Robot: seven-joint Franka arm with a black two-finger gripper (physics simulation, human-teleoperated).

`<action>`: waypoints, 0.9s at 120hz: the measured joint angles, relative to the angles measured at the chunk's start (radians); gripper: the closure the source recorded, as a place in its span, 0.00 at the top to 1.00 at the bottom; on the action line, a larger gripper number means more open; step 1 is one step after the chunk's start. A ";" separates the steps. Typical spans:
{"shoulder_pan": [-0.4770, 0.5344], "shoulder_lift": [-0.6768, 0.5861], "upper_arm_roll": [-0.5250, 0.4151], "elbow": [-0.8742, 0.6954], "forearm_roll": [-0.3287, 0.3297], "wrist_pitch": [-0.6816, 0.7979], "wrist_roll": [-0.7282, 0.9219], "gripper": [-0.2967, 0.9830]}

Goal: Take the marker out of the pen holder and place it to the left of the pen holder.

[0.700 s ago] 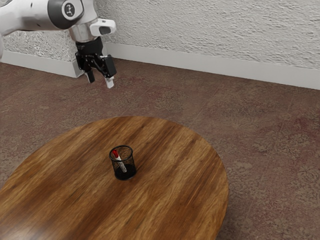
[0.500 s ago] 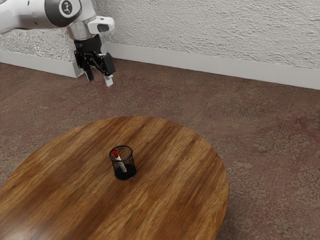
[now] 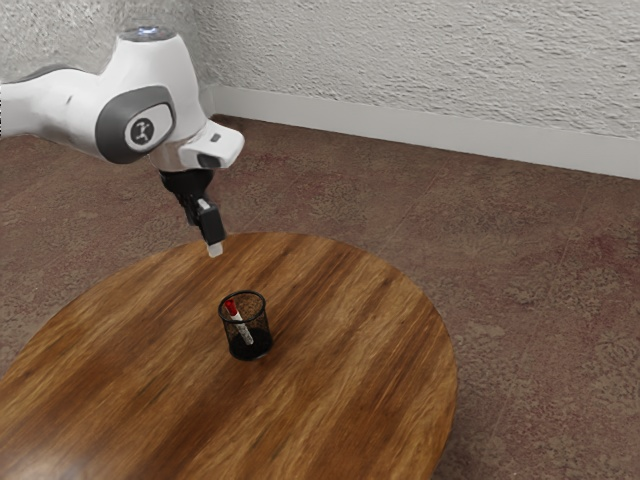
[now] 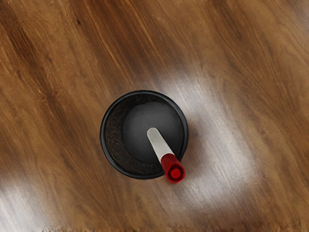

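My gripper (image 3: 214, 243) hangs above the table, higher than the pen holder (image 3: 259, 342) and slightly toward the exterior view's left of it. From this angle I can't make out whether it is open or shut. The round black mesh holder stands upright. Inside it leans the white marker (image 3: 241, 326), red cap up. Seen from above in the wrist view, the holder (image 4: 115, 145) has the marker (image 4: 160, 144) slanting across its inside, the red end resting at the rim and sticking out a little past it.
A round wooden table (image 3: 350, 350) carries the holder, with its curved edge toward the wall. Beyond lie the brown carpeted floor (image 3: 500, 240) and a white textured wall (image 3: 430, 60). Glossy reflections lie on the wood around the holder.
My hand has come down and closer to the table and pen holder, and it has turned in the exterior view. The holder and marker have stayed where they were.
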 joint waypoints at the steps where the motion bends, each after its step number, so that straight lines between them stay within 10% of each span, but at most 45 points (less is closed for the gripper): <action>1: 0.001 -0.001 -0.001 -0.008 0.001 0.004 0.006 0.77; 96: -0.006 0.150 -0.016 -0.238 0.009 0.385 0.490 0.77; 108: -0.001 0.149 -0.015 -0.235 0.008 0.399 0.521 0.62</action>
